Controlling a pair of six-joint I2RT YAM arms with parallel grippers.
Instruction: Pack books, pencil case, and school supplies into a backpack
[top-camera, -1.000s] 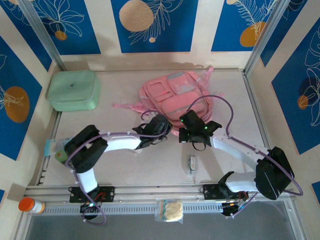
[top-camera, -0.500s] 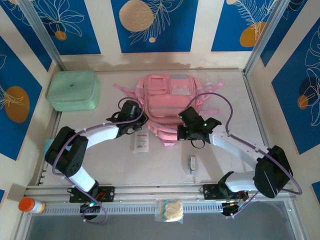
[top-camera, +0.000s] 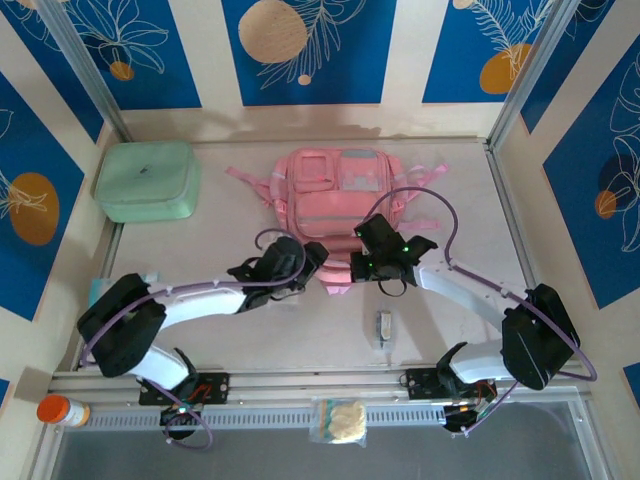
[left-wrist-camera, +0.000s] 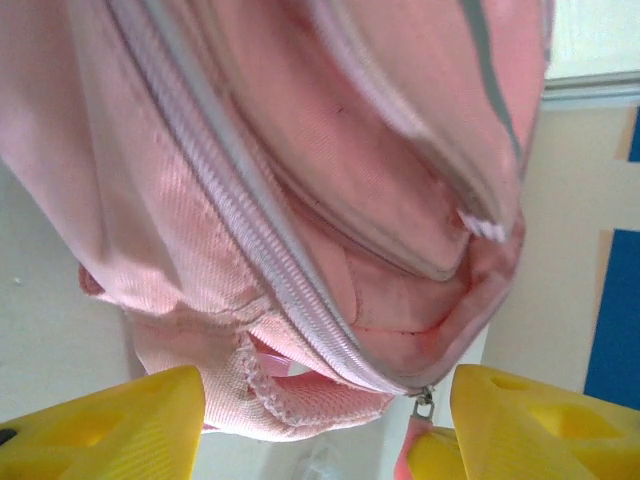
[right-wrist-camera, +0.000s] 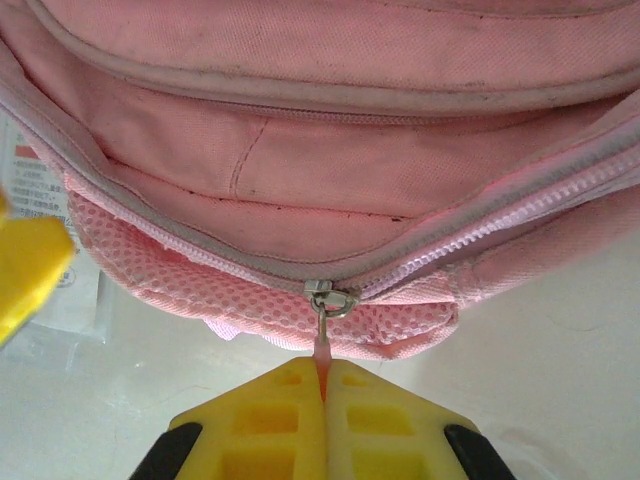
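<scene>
Your right gripper (right-wrist-camera: 324, 372) has its fingers pressed together on the zip pull (right-wrist-camera: 329, 300), at the near edge of the backpack (top-camera: 335, 190). Your left gripper (left-wrist-camera: 327, 420) has its fingers spread wide, one on each side of the bag's near corner, and grips nothing.

**What could go wrong**
- The tab is thin and only the fingertips pinch it. A sharp or off-line tug could slip it free.
- Nothing pins the bag. If you pull now, I'd expect the whole bag to slide over the table (top-camera: 290, 345) rather than the zip running.
- The clear labelled packet lies at 9 o'clock from the pull, tucked against the bag's corner. A sliding bag could drag it or bury it.
- The two wrists are close together. One left finger (right-wrist-camera: 25, 270) sits just beside the bag corner, so a sideways zip stroke toward 9 o'clock risks a knock.

**What each view gives you**
- The right wrist camera gives you the pinch itself, the slider sitting where the zip's two runs meet, and the red print of the clear packet.
- The left wrist camera looks along the zip tracks and into the bag's folds, with the pull hanging at 5 o'clock.
- The top camera gives you the layout:
  - The bag is at 12 o'clock on the table.
  - The mint case (top-camera: 148, 180) is at 10 o'clock.
  - The small supply item (top-camera: 383, 327) is at 6 o'clock from the right gripper, well apart from the bag.
</scene>
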